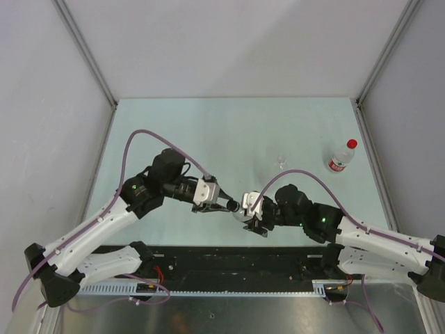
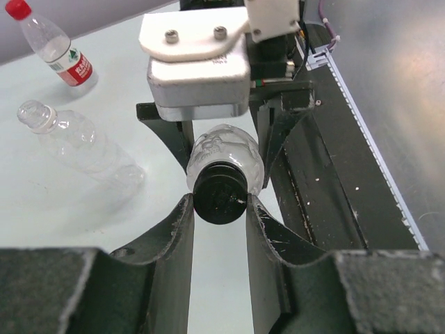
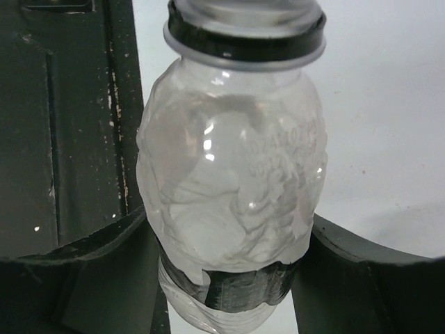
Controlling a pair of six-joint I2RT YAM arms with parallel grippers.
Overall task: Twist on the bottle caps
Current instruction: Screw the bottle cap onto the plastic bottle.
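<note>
Pale tabletop (image 1: 208, 125), arms meeting near six o'clock. Right gripper (image 3: 229, 243) clamps the clear bottle (image 3: 233, 160) to steady it; left gripper (image 2: 219, 203) pinches the black cap (image 2: 220, 189) on its neck, evidently for turning. Red-capped bottle (image 1: 342, 156) sits apart at two o'clock.

Pale-green table (image 1: 208, 125); black strip (image 1: 229, 261) along near edge.

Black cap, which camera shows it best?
Left wrist: the black cap faces the lens, pinched in the left gripper on the bottle that the right gripper holds. The top view shows a tiny dark dot; the right wrist view only a black band at the top edge.
</note>
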